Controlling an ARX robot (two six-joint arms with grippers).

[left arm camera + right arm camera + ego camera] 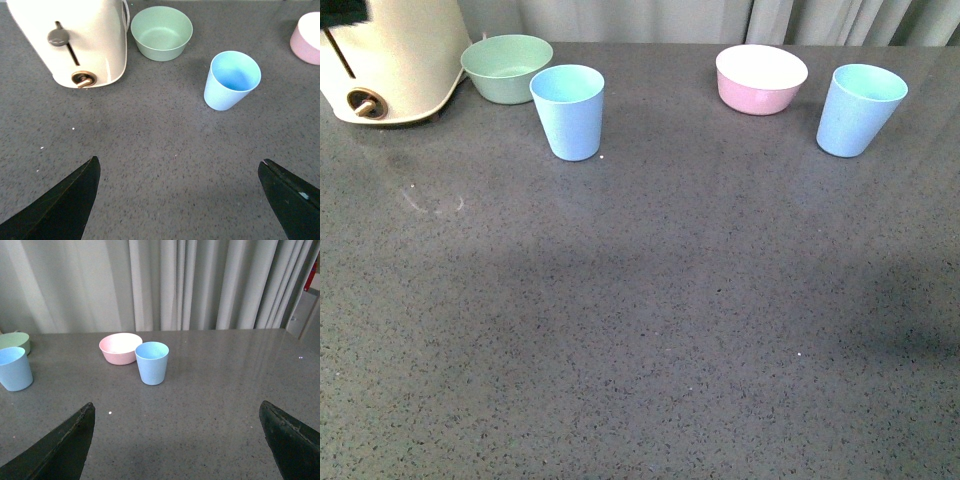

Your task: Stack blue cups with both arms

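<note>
Left wrist view, nearest first: the left pincer [178, 161] hangs over the grey speckled desk [640, 330] with its two black fingers [65, 205] spread wide apart and nothing between them. The right wrist view shows the right pincer [176, 404] the same way, wide open, empty and above bare desk. Only a bit of the left arm shows in the front view.

Take the pink bowl [761, 78] as the marker. The near half of the desk in front of it is bare. The right blue cup [860, 108] stands upright just to the right of the pink bowl and a little nearer the robot. The right wrist view overlaps the two, so contact is hard to judge there, but the front view shows a gap. The left blue cup [567, 110] stands upright well to the left of the pink bowl, about level with the other cup. Both cups are empty and stand apart.

Further left of the pink bowl and slightly behind the left cup sits the green bowl [506, 67], close to that cup but clear of it. Furthest left is a cream toaster [390, 60]. Behind the pink bowl, past the desk edge, hangs a pale pleated curtain [200, 285].
</note>
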